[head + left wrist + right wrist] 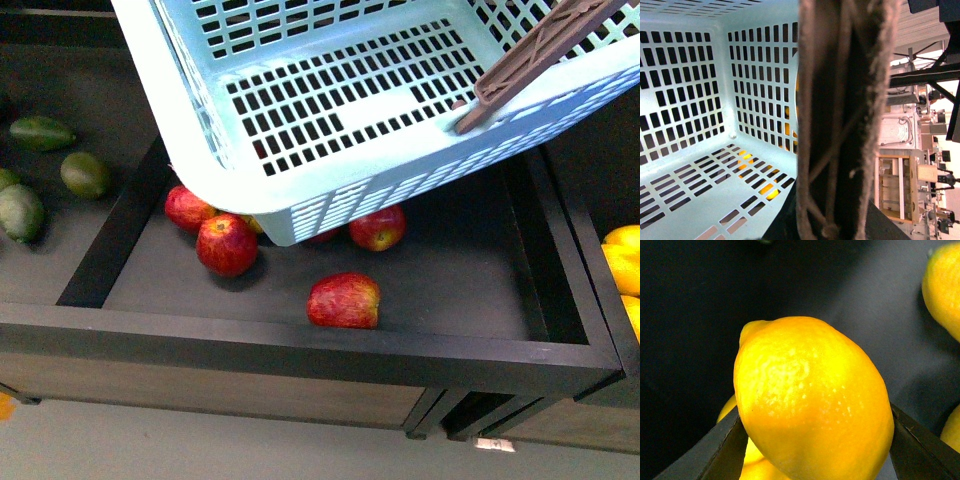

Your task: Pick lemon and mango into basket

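The turquoise basket [330,110] hangs tilted over the dark crate of red apples in the front view, empty inside, one brown handle [540,55] lying across its rim. Neither arm shows there. In the left wrist view my left gripper is shut on the basket's brown handle [840,120], which fills the middle; the basket's slotted inside [705,125] lies beside it. In the right wrist view my right gripper [815,440] is shut on the lemon [812,400], held above a dark bin floor. Its dark fingers [722,450] press both sides.
Several red apples [343,300] lie in the dark crate [300,345] under the basket. Green fruits [85,175] lie in the bin to the left. Yellow fruits [625,262] sit at the far right. More yellow fruits [945,285] lie around the held lemon.
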Motion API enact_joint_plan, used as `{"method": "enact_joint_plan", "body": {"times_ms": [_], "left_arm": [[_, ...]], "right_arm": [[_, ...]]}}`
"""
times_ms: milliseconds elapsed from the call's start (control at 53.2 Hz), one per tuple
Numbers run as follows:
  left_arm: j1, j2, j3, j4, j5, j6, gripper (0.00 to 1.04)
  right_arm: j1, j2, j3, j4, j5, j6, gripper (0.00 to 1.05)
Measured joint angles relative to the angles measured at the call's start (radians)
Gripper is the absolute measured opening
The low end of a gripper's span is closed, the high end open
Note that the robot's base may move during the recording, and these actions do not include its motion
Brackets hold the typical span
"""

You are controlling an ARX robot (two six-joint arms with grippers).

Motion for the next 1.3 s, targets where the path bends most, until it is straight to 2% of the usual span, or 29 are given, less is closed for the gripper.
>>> {"method": "enact_joint_plan", "body": {"times_ms": [131,263,357,451,564,751,845,1033,1221,1296], "left_arm": [[0.0,0.0,0.0,0.0,0.0,0.0,0.06],[0.0,0.0,0.0,0.0,-0.001,0.0,0.06],[0.0,0.0,0.0,0.0,0.0,0.0,0.06],[0.0,0.0,0.0,0.0,0.002,0.0,0.06],[0.0,0.0,0.0,0.0,0.002,0.0,0.06],[0.0,0.0,0.0,0.0,0.0,0.0,0.06],[0.0,0.0,0.0,0.0,0.0,0.0,0.06],[0.0,0.0,0.0,0.0,0.002,0.0,0.06],[0.0,0.0,0.0,0.0,0.0,0.0,0.06],[0.0,0.0,0.0,0.0,-0.002,0.0,0.06]], "right_arm": [[-0.037,-0.154,-0.119,0.048,-0.076,-0.122,0.67],[-0.095,-0.425,-0.285,0.073,-0.24,-0.282,0.67],[-0.111,-0.615,-0.363,0.031,-0.356,-0.314,0.67],[-0.096,-0.836,-0.411,-0.017,-0.465,-0.32,0.67],[-0.045,-0.988,-0.42,-0.04,-0.503,-0.319,0.67],[0.113,-1.129,-0.422,-0.055,-0.48,-0.327,0.67],[0.254,-1.127,-0.418,-0.04,-0.404,-0.352,0.67],[0.451,-0.978,-0.332,0.005,-0.259,-0.391,0.67],[0.521,-0.854,-0.257,0.013,-0.183,-0.447,0.68],[0.523,-0.837,-0.254,0.022,-0.165,-0.458,0.77]]}}
